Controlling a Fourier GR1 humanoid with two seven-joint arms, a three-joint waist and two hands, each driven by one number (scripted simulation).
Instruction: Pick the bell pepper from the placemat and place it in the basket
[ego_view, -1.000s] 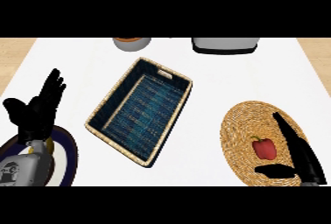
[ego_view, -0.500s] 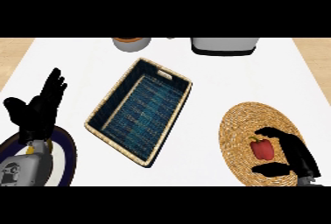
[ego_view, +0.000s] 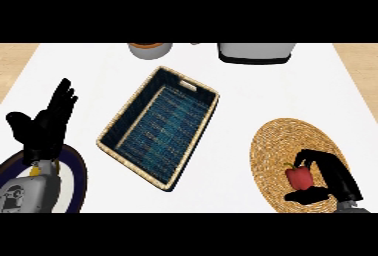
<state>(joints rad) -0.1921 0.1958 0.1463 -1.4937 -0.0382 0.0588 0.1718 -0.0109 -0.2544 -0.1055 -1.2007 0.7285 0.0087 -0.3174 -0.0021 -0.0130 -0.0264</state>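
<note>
bell pepper (ego_view: 298, 176) sits over the middle of the placemat (ego_view: 272, 150), well apart from the basket (ego_view: 156, 129). rest, big to small:

- counter (ego_view: 295, 95): white, fills the view.
- basket: rectangular, woven rim, dark blue inside, mid-counter, turned at an angle, handle slot at the far end.
- placemat: round, woven, tan, right of the basket, near it but not touching, close to the counter's front edge.
- plate (ego_view: 80, 172): dark blue rim, lower left corner, partly cut off, left forearm over it.
- grey-white appliance (ego_view: 255, 51): far edge, right of centre, top cut off.
- left hand (ego_view: 43, 127): spread, fingers straight and pointing up, resting by the left edge just above the plate.
- right hand (ego_view: 338, 176): in from the lower right, over the placemat, fingers curled over the pepper's far side, thumb at its near side, pinching it.
- round container (ego_view: 150, 49): orange-brown rim, far edge, left of the appliance.
- pepper: red. can't tell if it touches the mat or is just off it.
</note>
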